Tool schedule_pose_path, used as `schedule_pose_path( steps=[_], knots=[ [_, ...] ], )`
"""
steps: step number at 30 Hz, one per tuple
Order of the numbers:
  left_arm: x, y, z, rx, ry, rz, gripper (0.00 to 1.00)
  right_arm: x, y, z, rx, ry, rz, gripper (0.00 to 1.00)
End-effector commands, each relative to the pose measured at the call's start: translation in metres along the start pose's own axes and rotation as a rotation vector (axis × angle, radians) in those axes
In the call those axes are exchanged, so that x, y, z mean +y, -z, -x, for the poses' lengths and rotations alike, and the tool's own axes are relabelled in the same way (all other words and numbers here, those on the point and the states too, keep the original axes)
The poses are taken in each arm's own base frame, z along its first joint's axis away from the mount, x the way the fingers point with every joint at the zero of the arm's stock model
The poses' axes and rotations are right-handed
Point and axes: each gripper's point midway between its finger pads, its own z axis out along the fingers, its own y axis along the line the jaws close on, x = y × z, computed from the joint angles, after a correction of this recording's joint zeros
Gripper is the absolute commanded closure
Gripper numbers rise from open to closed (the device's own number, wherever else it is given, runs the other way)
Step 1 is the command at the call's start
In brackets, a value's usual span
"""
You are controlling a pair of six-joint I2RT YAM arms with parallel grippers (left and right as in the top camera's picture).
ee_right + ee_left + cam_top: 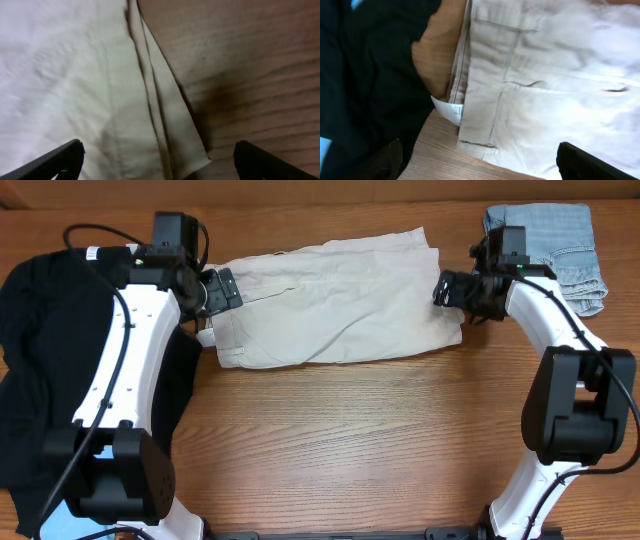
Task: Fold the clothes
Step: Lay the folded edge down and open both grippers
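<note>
Beige khaki shorts [335, 295] lie folded lengthwise across the table's far middle, waistband to the left. My left gripper [222, 288] is open over the waistband end; the left wrist view shows the waistband, a pocket seam [520, 85] and a white label [451, 111]. My right gripper [450, 288] is open over the leg-hem end; the right wrist view shows the layered hem edges [165, 120] between its fingers. A black garment [40, 370] lies at the left. Pale denim shorts [560, 245] lie folded at the far right.
The wooden table [360, 440] stretches in front of the shorts. The black garment also fills the left of the left wrist view [365, 75]. The arm bases stand at the near edge, left and right.
</note>
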Motion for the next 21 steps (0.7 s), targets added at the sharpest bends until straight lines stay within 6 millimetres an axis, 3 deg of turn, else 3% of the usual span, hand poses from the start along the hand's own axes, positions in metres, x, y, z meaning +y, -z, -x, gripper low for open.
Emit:
schedule_pose_path(
  steps=[1,4,8,14,16,18,21],
  knots=[
    [0.000,0.040,0.033,-0.107,-0.017,-0.052,0.00,0.000,-0.016,-0.015,0.049,0.016,0.013,0.03],
    [0.002,0.046,0.041,-0.129,-0.005,-0.059,0.00,0.005,-0.024,-0.024,0.074,0.013,0.056,0.13],
    [0.003,0.044,0.038,-0.115,-0.006,-0.052,0.00,0.007,-0.031,-0.036,0.094,0.009,0.086,0.26],
    [0.003,0.044,0.038,-0.114,-0.005,-0.052,0.00,0.008,-0.033,-0.039,0.099,0.009,0.093,0.40],
    [0.004,0.043,0.037,-0.112,-0.005,-0.051,0.00,0.008,-0.033,-0.038,0.095,0.010,0.094,0.57],
    [0.004,0.042,0.036,-0.109,-0.005,-0.050,0.00,0.008,-0.033,-0.037,0.092,0.010,0.094,0.81],
    [0.005,0.039,0.034,-0.098,-0.006,-0.046,0.00,0.007,-0.031,-0.040,0.107,-0.005,0.089,0.96]
  ],
)
